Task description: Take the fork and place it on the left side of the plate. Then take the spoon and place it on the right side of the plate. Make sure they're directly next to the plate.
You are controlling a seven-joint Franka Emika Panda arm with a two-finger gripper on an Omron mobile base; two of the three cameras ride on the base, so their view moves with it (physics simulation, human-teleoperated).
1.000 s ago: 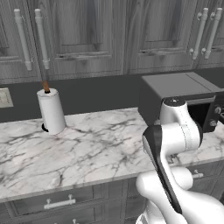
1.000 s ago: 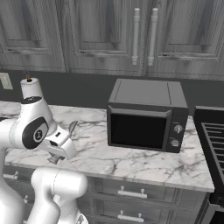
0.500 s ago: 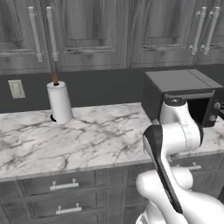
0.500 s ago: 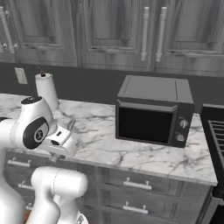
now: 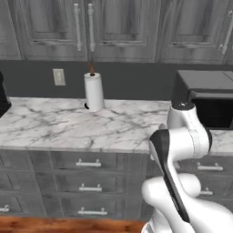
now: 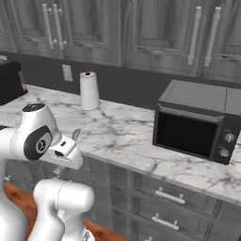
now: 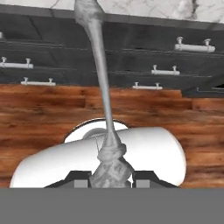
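Note:
The spoon (image 7: 103, 87) is silvery grey, and my gripper (image 7: 110, 177) is shut on the end of its handle in the hand view. Its slim handle runs away from the fingertips (image 7: 81, 178), and its bowl reaches toward the counter's edge. In the right base view the spoon's bowl (image 6: 76, 134) sticks up just past the hand, seen against the marble counter (image 6: 122, 136) top. The fork and the plate are out of view.
A paper towel roll (image 5: 94, 91) stands at the back of the counter (image 5: 54, 125). To the right is a dark microwave (image 6: 197, 122). A black appliance (image 6: 9, 82) sits at the far left. Drawer fronts (image 5: 86, 175) and wooden floor (image 7: 43, 109) lie below.
The base has driven, so the whole scene has shifted: the paper towel roll and microwave now sit further right and further off. The spoon stays in the shut gripper.

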